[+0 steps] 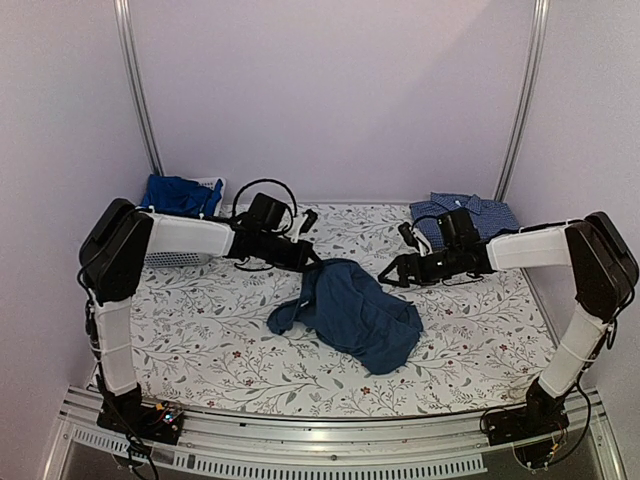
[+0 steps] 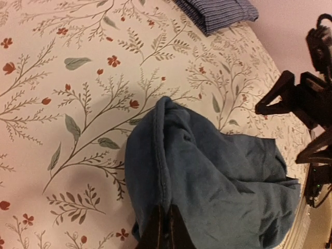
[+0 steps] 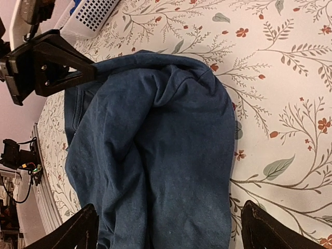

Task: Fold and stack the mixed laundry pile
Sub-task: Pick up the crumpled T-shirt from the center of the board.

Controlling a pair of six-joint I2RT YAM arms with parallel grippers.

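Note:
A dark navy T-shirt [image 1: 355,310] lies crumpled mid-table. My left gripper [image 1: 315,262] is shut on its upper left edge; in the left wrist view the fingertips [image 2: 166,228] pinch a seamed fold of the navy shirt [image 2: 218,181]. My right gripper [image 1: 388,272] hangs open over the shirt's upper right. Its fingers [image 3: 78,228] stand wide apart, one on each side of the navy cloth [image 3: 155,155]. A blue checked shirt [image 1: 465,215] lies folded at the back right. A royal-blue garment [image 1: 180,195] sits in the basket at the back left.
The white mesh basket [image 1: 170,258] stands at the back left, partly under my left arm. A floral cloth [image 1: 230,340] covers the table. Walls close in on both sides and the back. The metal rail [image 1: 330,435] runs along the near edge.

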